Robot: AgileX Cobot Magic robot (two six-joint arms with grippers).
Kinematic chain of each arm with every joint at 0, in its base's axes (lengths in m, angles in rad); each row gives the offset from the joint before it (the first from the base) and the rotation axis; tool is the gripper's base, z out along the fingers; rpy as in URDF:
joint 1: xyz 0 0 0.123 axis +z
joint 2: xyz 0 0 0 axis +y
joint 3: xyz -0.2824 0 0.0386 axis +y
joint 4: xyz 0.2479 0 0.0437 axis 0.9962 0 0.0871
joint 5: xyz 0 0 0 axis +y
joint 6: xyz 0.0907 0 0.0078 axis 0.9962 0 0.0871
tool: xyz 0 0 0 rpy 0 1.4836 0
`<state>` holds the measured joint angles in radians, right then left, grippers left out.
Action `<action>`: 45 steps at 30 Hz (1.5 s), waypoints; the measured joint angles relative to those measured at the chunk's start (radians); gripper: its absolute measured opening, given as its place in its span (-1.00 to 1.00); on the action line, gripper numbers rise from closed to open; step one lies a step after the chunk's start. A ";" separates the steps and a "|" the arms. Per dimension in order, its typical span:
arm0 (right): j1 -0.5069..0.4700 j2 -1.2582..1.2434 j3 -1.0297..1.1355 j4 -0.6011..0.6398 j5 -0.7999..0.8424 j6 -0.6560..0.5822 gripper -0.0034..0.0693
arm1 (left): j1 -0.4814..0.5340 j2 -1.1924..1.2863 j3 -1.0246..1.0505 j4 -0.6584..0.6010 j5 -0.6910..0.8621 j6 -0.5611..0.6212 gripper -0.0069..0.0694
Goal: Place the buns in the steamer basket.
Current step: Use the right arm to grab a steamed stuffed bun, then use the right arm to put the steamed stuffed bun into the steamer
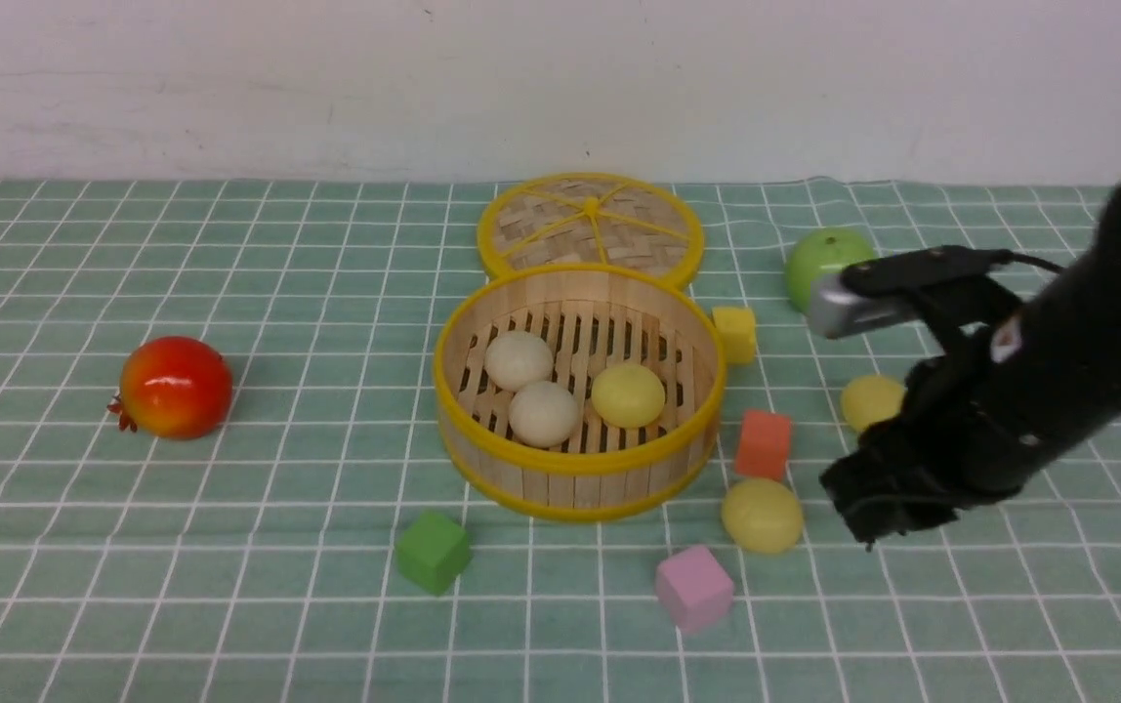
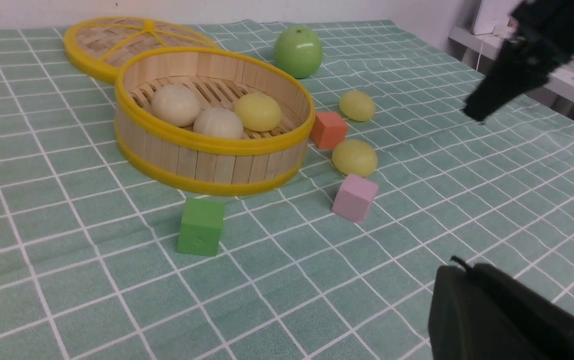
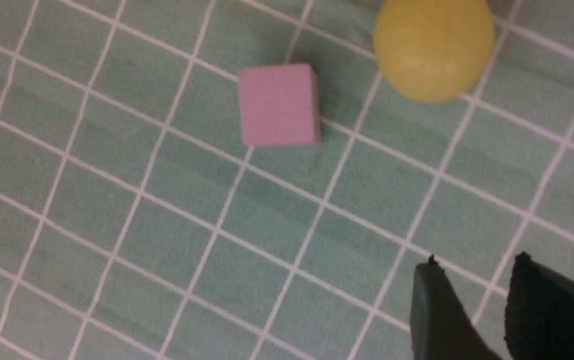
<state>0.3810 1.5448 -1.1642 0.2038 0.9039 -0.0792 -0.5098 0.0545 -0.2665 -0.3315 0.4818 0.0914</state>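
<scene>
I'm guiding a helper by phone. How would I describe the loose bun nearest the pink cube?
Find the round bamboo basket mid-cloth. Off its front right side, between the orange cube and the pink cube, lies a pale yellow bun. The other loose yellow bun sits farther back, toward the green apple.

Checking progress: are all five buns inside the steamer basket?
No, the steamer basket holds three buns; two yellow buns lie outside on the cloth.

The orange cube and pink cube hem the near yellow bun; steamer basket uncovered, lid behind.
</scene>
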 joint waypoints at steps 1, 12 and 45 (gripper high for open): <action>0.017 0.057 -0.045 -0.011 0.000 0.003 -0.26 | 0.000 0.000 0.000 0.000 0.000 0.000 -0.85; 0.029 0.283 -0.173 -0.048 -0.098 0.021 0.02 | 0.000 0.000 0.000 0.000 0.001 0.000 -0.85; 0.031 0.292 -0.238 -0.090 -0.155 0.008 -0.89 | 0.000 0.000 0.000 0.003 0.001 0.000 -0.81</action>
<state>0.4123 1.8371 -1.4017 0.1134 0.7492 -0.0710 -0.5098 0.0545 -0.2665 -0.3285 0.4825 0.0914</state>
